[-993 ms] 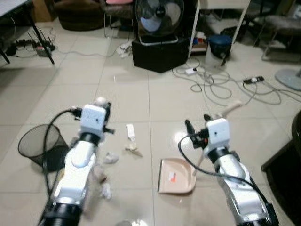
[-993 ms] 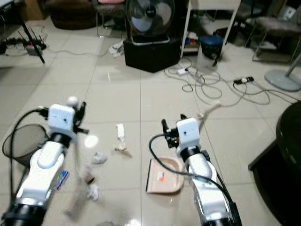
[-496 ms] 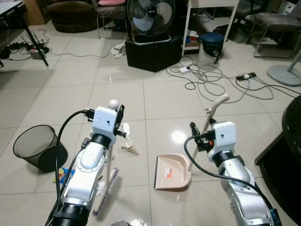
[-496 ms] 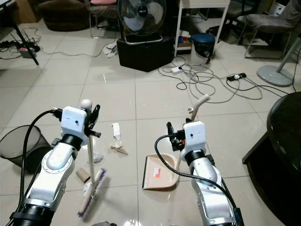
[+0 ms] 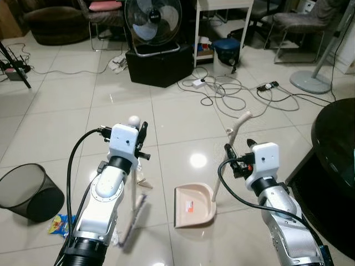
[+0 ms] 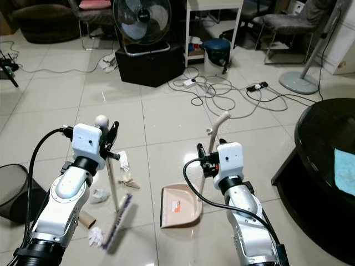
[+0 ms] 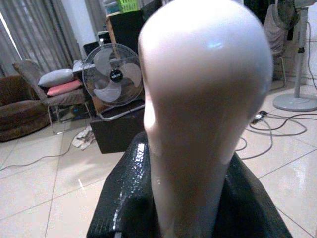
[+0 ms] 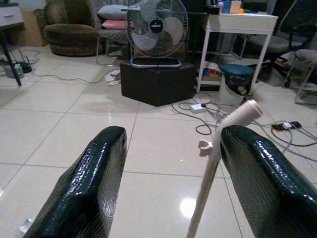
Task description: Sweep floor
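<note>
Sweeping is the step now. The left gripper (image 6: 111,141) is clamped on the long white broom (image 6: 113,191), whose brush sits among paper scraps (image 6: 100,195) on the floor. The right gripper (image 8: 171,168) is spread wide beside the beige plastic dustpan (image 6: 180,206). Next, I think, the scraps need pushing into it.

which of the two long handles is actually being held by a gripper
The broom handle: the left gripper is shut on it near its rounded top. The dustpan handle stands free beyond the right gripper's open fingers.

A home living room: armchair (image 8: 67,27), fan (image 6: 140,25), tiled floor (image 6: 166,122).
</note>
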Motion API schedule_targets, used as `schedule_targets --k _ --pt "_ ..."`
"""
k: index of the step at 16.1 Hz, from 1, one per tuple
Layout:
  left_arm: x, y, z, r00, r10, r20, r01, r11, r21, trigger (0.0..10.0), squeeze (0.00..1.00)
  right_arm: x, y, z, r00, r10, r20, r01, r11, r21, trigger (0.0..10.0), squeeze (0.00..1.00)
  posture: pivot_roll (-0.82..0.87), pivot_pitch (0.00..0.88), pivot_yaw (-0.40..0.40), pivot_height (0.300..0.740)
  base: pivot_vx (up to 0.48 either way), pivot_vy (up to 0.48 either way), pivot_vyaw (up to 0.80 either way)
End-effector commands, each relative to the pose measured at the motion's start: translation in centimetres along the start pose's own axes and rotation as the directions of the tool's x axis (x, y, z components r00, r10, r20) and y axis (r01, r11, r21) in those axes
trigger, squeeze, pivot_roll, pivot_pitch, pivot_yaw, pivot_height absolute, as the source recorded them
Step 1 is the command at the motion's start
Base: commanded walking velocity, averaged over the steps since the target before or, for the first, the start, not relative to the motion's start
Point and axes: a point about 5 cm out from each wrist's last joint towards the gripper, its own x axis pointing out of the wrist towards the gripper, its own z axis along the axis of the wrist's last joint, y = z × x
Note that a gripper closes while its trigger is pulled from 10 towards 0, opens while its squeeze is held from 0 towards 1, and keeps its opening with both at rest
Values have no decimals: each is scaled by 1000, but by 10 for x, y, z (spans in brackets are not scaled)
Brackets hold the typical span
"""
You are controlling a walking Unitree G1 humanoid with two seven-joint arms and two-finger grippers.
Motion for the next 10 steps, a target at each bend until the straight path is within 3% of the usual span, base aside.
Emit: schedule_targets --k 1,3,7,10 --pt "1 6 7 999 8 34 -9 1000 26 10000 0 2 1 2 1000 12 3 -12 1000 4 10000 0 -97 18 49 740 322 0 0" --pt "0 5 6 999 3 33 -4 1000 24 10000 0 2 2 2 1000 20 3 -20 1000 5 10000 0 -99 21 51 740 345 0 0" --pt "0 5 6 999 -1 34 0 1000 17 10000 0 0 2 1 1000 14 -8 -14 999 31 10000 0 -103 26 54 740 367 0 -439" --pt "0 5 7 999 -3 35 2 1000 14 10000 0 0 1 1 1000 11 -1 -11 1000 18 10000 0 -102 30 55 740 374 0 0"
